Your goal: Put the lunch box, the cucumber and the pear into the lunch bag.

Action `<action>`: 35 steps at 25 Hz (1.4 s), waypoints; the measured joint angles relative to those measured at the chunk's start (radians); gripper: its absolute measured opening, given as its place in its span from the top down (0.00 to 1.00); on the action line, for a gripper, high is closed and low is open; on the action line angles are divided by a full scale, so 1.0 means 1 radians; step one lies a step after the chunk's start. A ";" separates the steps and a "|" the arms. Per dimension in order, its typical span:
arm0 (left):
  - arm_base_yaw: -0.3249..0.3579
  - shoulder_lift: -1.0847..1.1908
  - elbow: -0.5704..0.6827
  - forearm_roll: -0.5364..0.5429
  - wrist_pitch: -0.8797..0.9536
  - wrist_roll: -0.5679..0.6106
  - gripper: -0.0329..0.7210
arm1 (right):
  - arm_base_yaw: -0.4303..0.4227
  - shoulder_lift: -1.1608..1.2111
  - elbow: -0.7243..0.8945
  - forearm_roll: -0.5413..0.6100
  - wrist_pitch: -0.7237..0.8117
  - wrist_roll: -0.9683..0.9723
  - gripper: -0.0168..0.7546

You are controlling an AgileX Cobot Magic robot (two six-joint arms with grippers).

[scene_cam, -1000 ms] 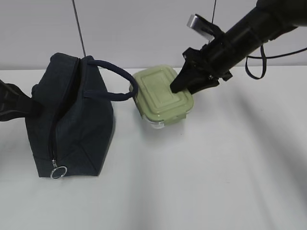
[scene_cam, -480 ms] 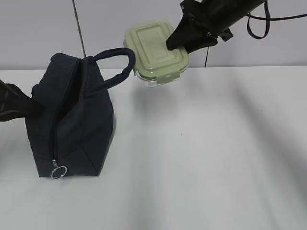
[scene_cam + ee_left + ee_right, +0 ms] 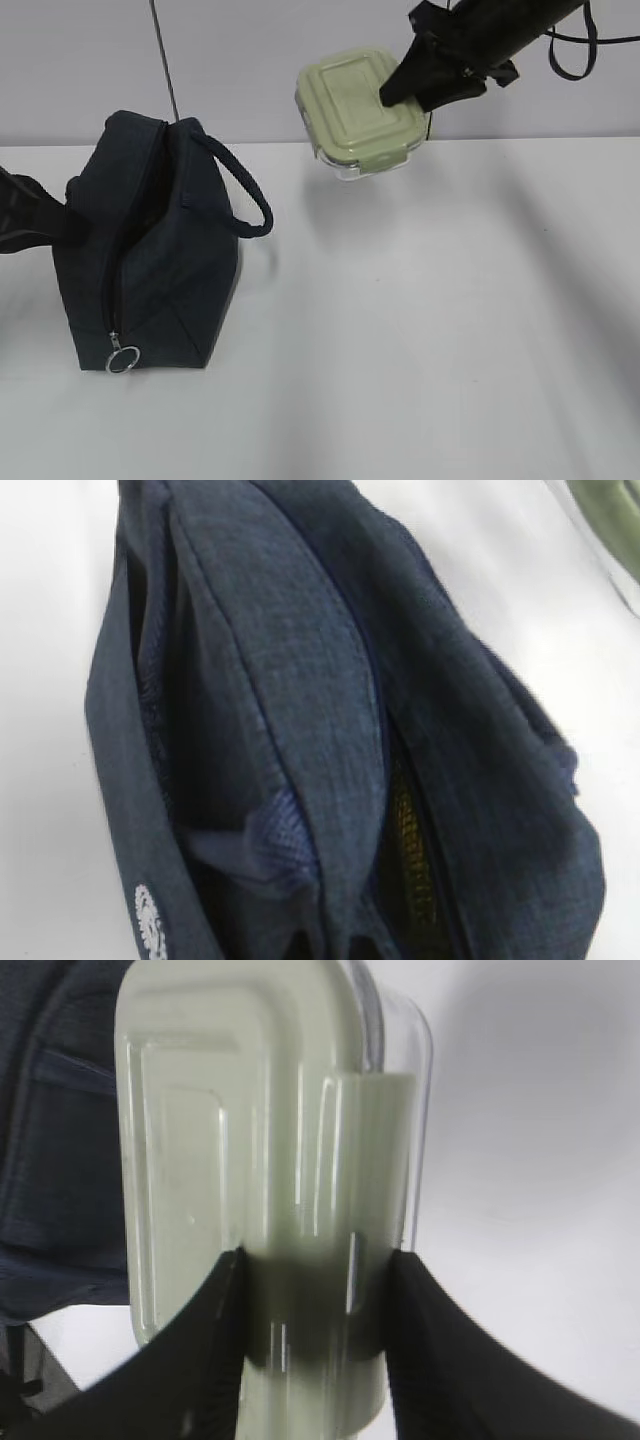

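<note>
The lunch bag (image 3: 150, 250) stands unzipped with the left gripper shut at its far side, seemingly pinching the fabric, while the right gripper (image 3: 425, 85), jaws part-open, clamps the lunch box (image 3: 360, 110) aloft, right of the bag, next needing carriage over the opening.

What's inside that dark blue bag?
Through the bag's open top slit, the left wrist view shows only dark lining and a strip of yellowish mesh. The fabric sides cover everything deeper, so its contents cannot be seen. The lunch box hangs outside it.
</note>
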 joint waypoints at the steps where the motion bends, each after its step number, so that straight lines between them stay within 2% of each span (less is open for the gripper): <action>1: 0.000 0.000 0.000 0.000 0.000 0.000 0.95 | 0.010 0.000 0.000 0.036 -0.002 -0.011 0.63; 2: 0.000 0.000 0.000 0.000 0.000 0.000 0.95 | 0.034 0.000 0.000 0.088 -0.008 -0.023 0.63; 5: 0.000 0.000 0.000 0.000 0.000 0.000 0.95 | 0.114 0.000 0.000 0.143 -0.013 -0.040 0.63; 12: 0.000 0.000 0.000 0.001 0.000 0.000 0.95 | 0.296 0.000 0.000 0.175 -0.115 -0.050 0.63; 17: 0.000 0.000 0.000 0.001 0.000 0.000 0.95 | 0.366 0.000 0.000 0.173 -0.194 -0.043 0.63; 20: 0.000 0.000 0.000 0.002 0.000 0.000 0.95 | 0.374 0.000 0.000 0.088 -0.223 0.007 0.63; 22: 0.000 0.000 0.000 0.002 0.000 0.000 0.95 | 0.374 0.000 0.000 -0.014 -0.222 0.052 0.63; 27: 0.000 0.000 0.000 0.001 0.000 0.000 0.95 | 0.376 0.032 -0.002 -0.184 -0.186 0.140 0.63; 35: 0.000 0.000 0.000 -0.005 0.000 0.000 0.95 | 0.439 0.048 -0.004 -0.469 -0.160 0.287 0.63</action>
